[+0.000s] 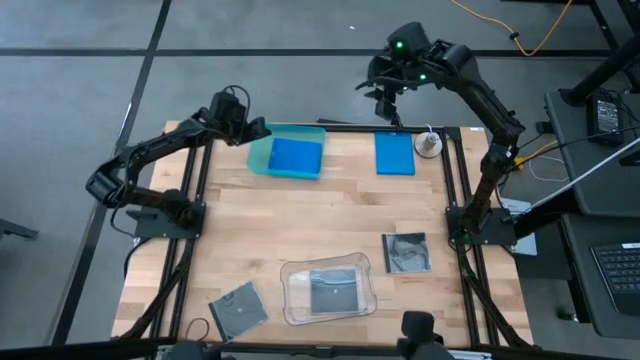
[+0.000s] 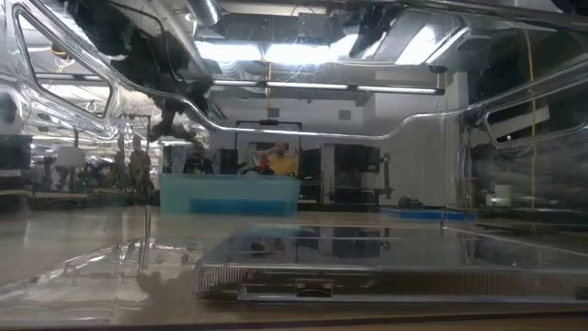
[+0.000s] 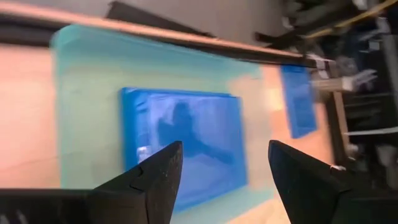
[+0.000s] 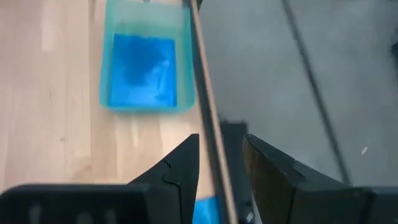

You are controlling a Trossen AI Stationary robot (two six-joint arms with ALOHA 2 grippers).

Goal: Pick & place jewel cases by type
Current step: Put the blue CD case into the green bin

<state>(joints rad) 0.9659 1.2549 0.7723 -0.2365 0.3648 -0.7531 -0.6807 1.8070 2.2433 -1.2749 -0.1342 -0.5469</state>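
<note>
A solid blue jewel case (image 1: 295,155) (image 3: 186,140) lies flat inside the teal tray (image 1: 262,158) at the table's far side. A second blue case (image 1: 394,153) (image 3: 297,99) lies flat on the wood to its right. Two dark cases (image 1: 407,251) (image 1: 238,309) rest on the near half of the table. A third dark case (image 1: 333,290) (image 2: 367,267) sits in the clear tray (image 1: 290,300). My left gripper (image 1: 255,130) (image 3: 225,165) hovers open at the teal tray's left far corner. My right gripper (image 1: 385,95) (image 4: 221,165) hangs open over the far table edge, beyond the second blue case.
A small white round object (image 1: 428,145) with a cable sits at the far right corner, beside the second blue case. The table's black frame rail (image 4: 208,118) runs under my right gripper. Bare wood (image 1: 320,215) lies between the far and near objects.
</note>
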